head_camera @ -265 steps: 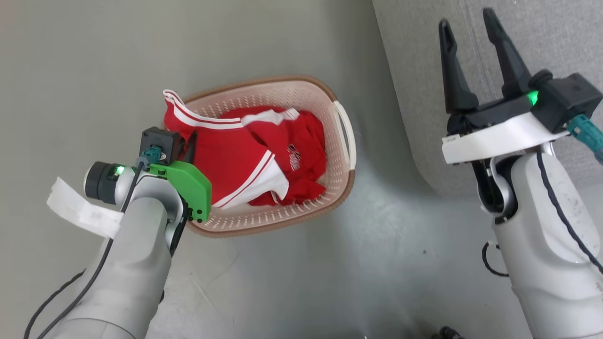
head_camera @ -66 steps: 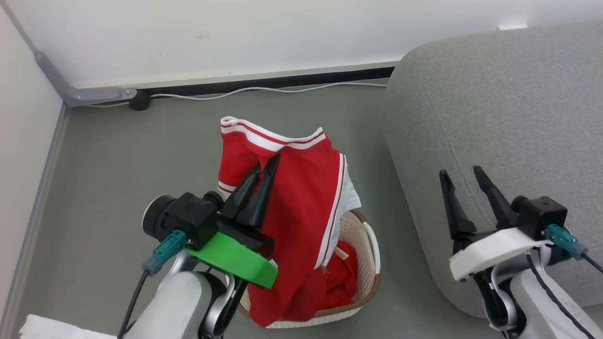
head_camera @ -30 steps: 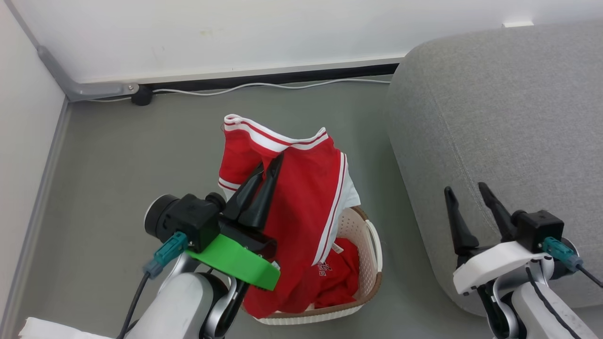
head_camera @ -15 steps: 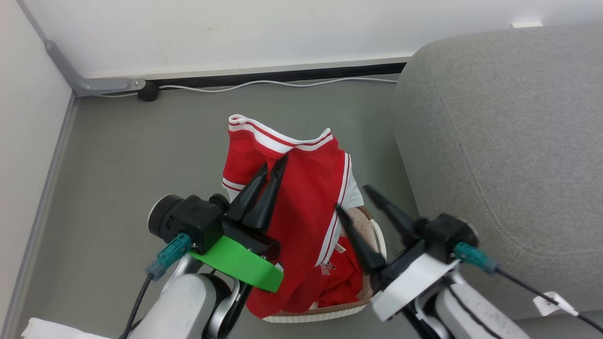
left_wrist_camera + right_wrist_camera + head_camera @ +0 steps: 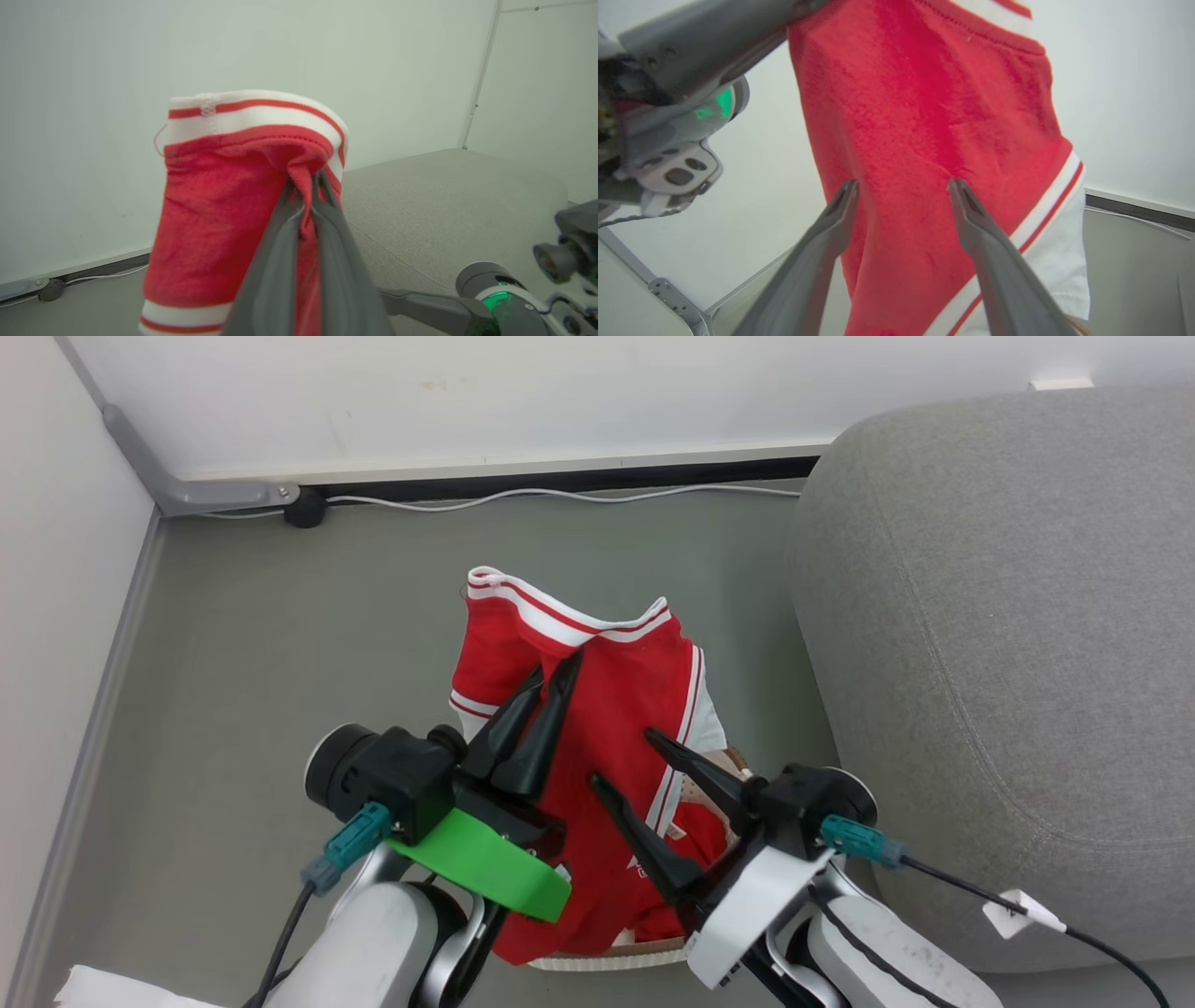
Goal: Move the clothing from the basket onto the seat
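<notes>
Grey floor (image 5: 280, 644): above the cream perforated plastic basket (image 5: 607, 959) the left hand (image 5: 558, 665) pinches a red white-striped garment (image 5: 616, 700), probably so it hangs clear; the right hand (image 5: 621, 756) is spread.

- clothing (image 5: 607, 709): bright red; white cuff band with a thin red stripe through it; white double stripe down the side, white panel beside it.
- basket (image 5: 616, 959): cream-white, dotted with small holes, brown rim.
- seat (image 5: 1008, 616): plain mid-grey weave.
- floor (image 5: 280, 644): dull grey-green.
- wall (image 5: 560, 392): white.
- cable (image 5: 560, 497): white.
- left gripper (image 5: 558, 663): black fingers, bright green bracket (image 5: 485, 868).
- right gripper (image 5: 622, 755): black fingers, white bracket (image 5: 747, 915).
- left connector (image 5: 359, 835), right connector (image 5: 850, 840): teal.
</notes>
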